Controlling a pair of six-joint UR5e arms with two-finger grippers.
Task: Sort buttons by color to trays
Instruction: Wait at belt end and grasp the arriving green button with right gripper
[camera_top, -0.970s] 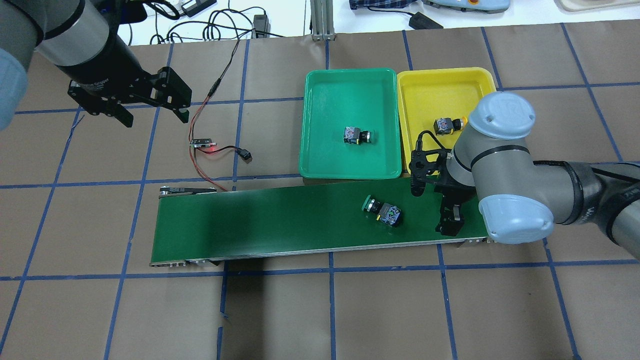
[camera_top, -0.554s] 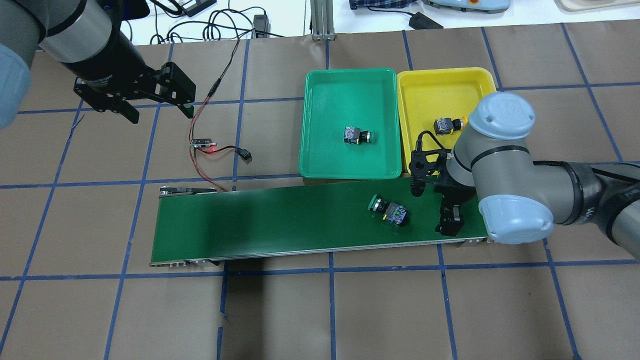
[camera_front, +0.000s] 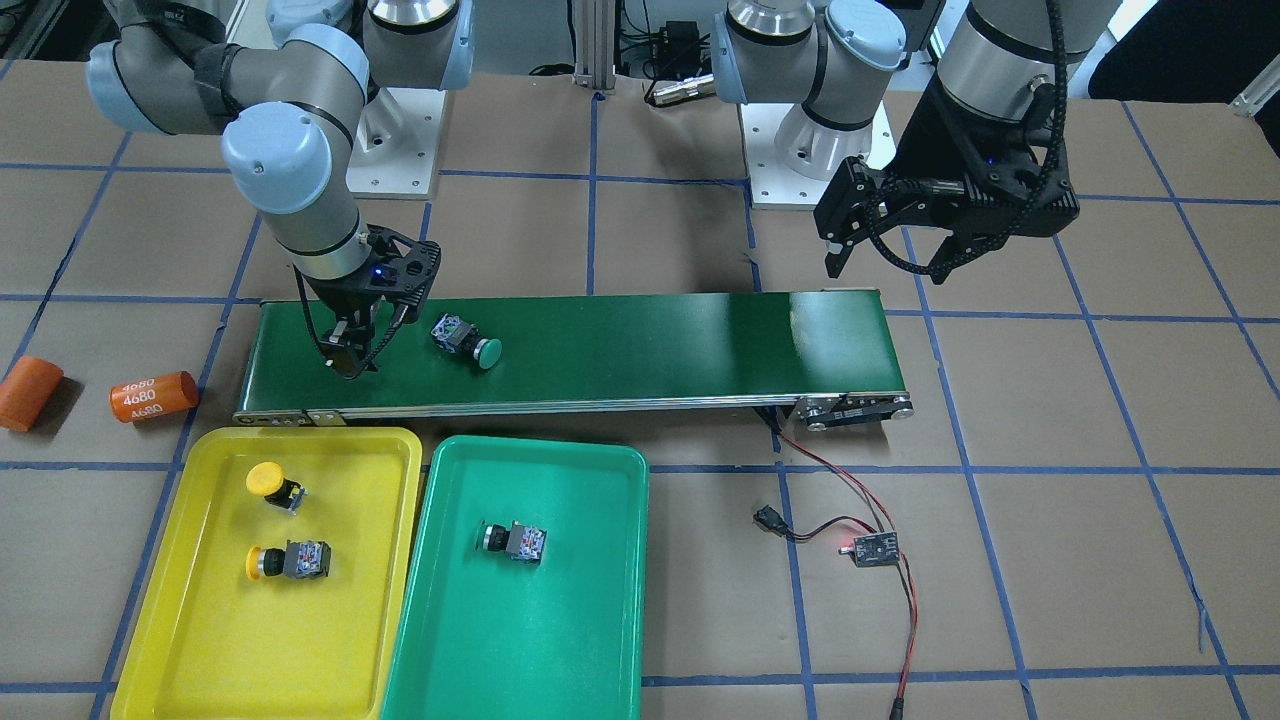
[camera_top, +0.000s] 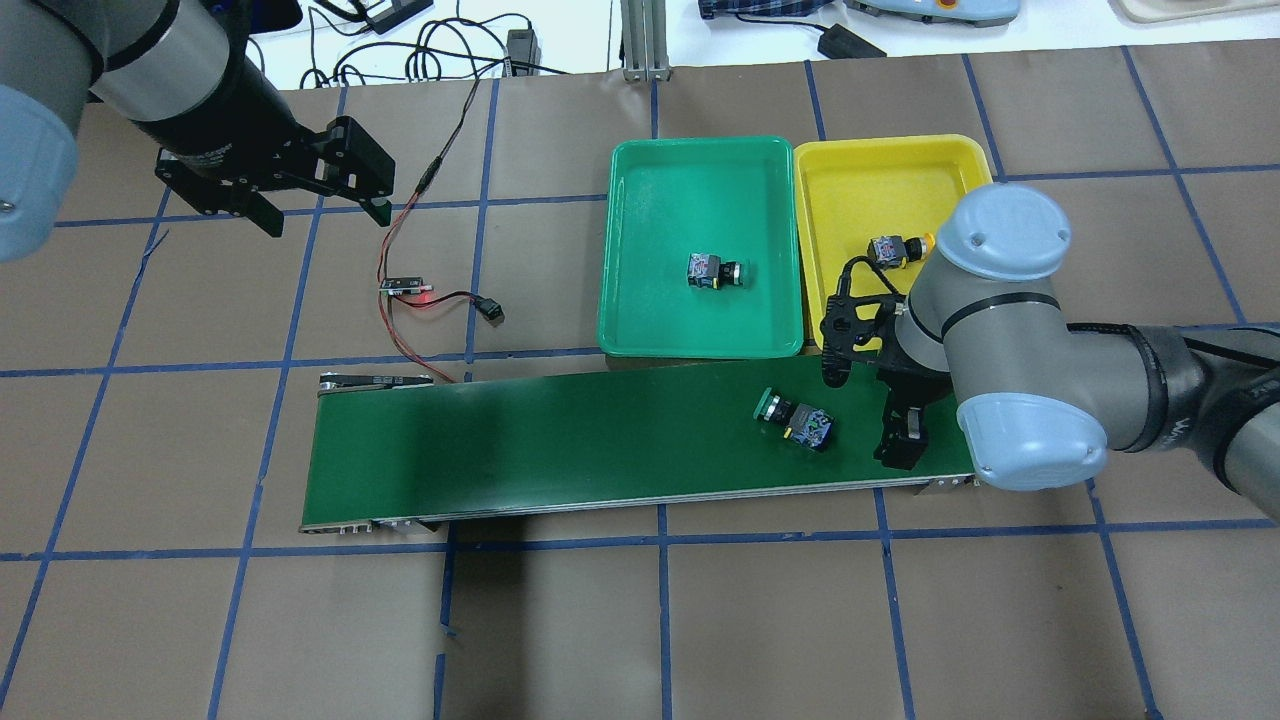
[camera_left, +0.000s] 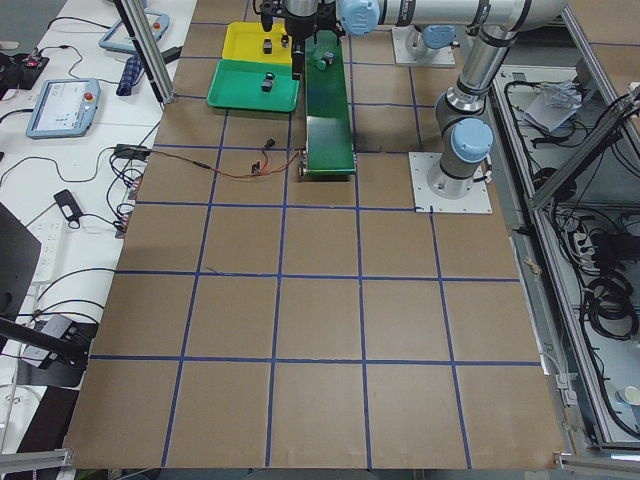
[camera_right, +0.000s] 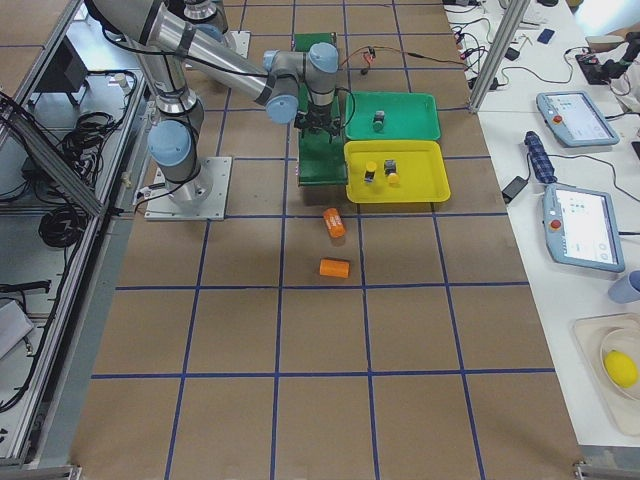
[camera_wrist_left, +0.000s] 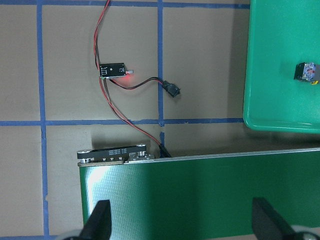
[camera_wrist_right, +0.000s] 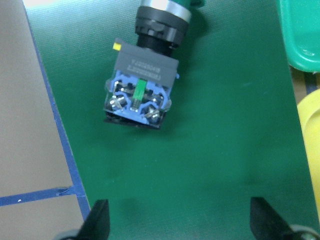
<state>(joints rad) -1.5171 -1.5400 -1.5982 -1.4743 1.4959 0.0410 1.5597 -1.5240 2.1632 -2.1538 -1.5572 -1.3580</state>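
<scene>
The bench (camera_top: 640, 640), covered in brown paper with a blue grid, carried a long dark-green conveyor belt (camera_top: 520, 450).

The right arm (camera_top: 1010, 330) reached over the belt's right end. The left arm (camera_top: 150, 70) was held high near the belt's left end.

Along the belt's far edge, away from the robot, sat the green tray (camera_top: 612, 250). The yellow tray (camera_top: 880, 160) lay against the green tray's side, level with the belt's right end.

The right end effector (camera_top: 866, 418) hung low over the belt's right end with its jaws spread wide and gripping nothing. The left end effector (camera_top: 325, 220) was also released and empty. Its wrist view looked down on the belt's left end.

Two orange cylinders (camera_front: 152, 396) (camera_front: 30, 392) lay on the bench beyond the belt's right end.

One green button (camera_top: 797, 421) lay on its side on the belt. It was just beside the right end effector, on the side toward the belt's middle and clear of both fingers. Its cap pointed toward the belt's left end and its switch block faced the end effector.

A second green button (camera_top: 714, 271) lay on its side in the middle of the green tray. Two yellow buttons lay in the yellow tray. One (camera_front: 270, 482) was nearer the belt and the other (camera_front: 288, 560) was farther from it.

A small circuit board (camera_top: 405, 285) with a red light lit lay on the bench off the belt's far left corner. Red and black wires ran from it to the belt's end.
</scene>
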